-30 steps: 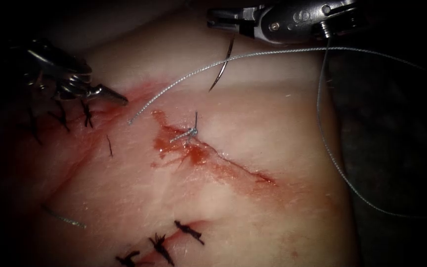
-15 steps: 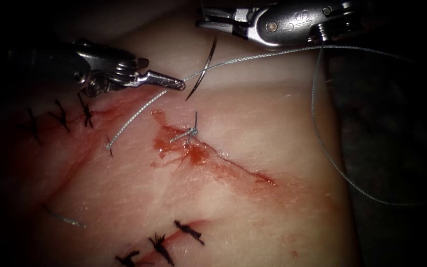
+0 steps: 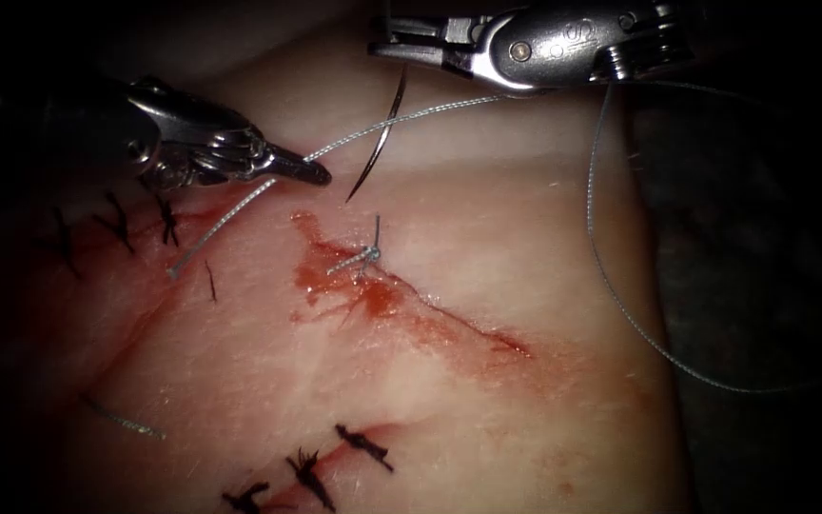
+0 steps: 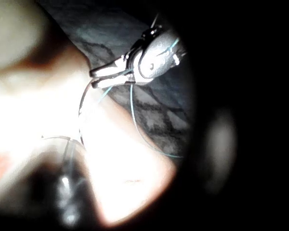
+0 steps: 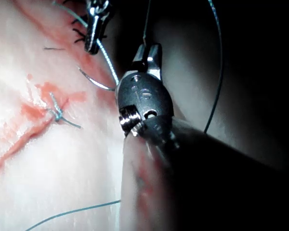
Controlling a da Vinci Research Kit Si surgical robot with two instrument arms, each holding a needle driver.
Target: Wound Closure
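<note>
Left tool point(image 3: 311, 172): jaws closed on the thread point(image 3: 240, 202), left of the cut point(image 3: 449, 314).
Needle point(image 3: 378, 143): hung free above the tissue point(image 3: 487, 428), not in it.
Right tool point(image 3: 387, 48): jaws clamped on the needle's upper end.

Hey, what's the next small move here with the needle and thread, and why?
Probably ease the left tool a little leftward to take slack out of the thread. Its jaws are shut on the thread beside the needle, which hangs clear of the tissue, held near its tail end by the right tool.
</note>
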